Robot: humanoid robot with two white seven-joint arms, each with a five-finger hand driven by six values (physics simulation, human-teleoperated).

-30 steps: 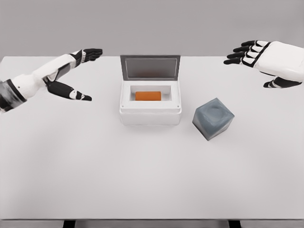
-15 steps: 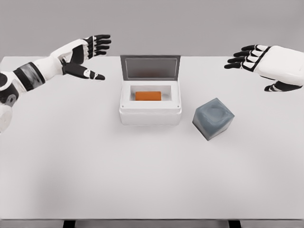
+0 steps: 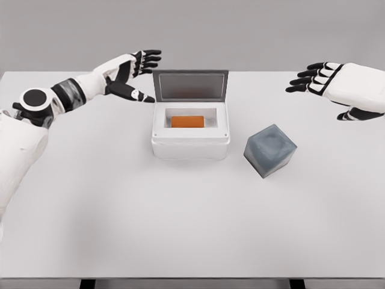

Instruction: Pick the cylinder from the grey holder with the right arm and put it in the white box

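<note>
An orange cylinder lies on its side inside the white box, whose grey lid stands up at the back. The grey holder, a cube with a hollow in its top, stands right of the box with nothing in it. My right hand hovers open at the far right, above and behind the holder. My left hand is open with fingers spread, just left of the lid's upper left corner, holding nothing.
The white table carries only the box and the holder. Its back edge runs behind the lid, against a grey wall.
My left arm has swung right and forward, bringing its open hand from the far left up to the lid's left edge. The right hand has drifted slightly down.
</note>
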